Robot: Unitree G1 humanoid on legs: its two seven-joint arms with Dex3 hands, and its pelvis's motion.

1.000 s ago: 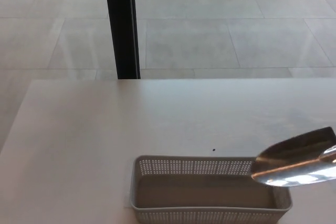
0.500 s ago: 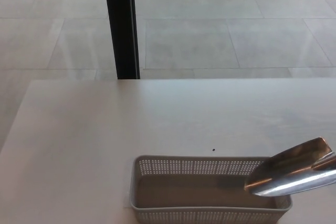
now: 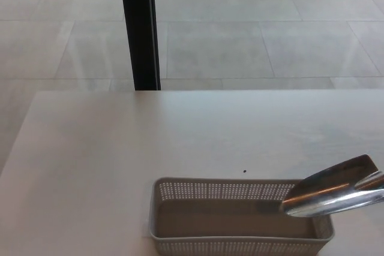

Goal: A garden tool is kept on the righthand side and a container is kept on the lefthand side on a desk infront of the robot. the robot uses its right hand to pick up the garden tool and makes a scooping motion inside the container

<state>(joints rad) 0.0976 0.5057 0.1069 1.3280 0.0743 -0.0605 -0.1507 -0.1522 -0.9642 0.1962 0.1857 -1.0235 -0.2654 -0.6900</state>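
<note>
Scoop blade [image 3: 333,195] pokes in from the right, tipped over the right end of the container [image 3: 240,220], which sits by the desk's [image 3: 120,148] near edge. You can't see either hand, so its fingers are anyone's guess. Sweep left along the container's long side.

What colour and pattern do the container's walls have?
Light grey container, with walls perforated by rows of small holes; the head view shows it best.
</note>
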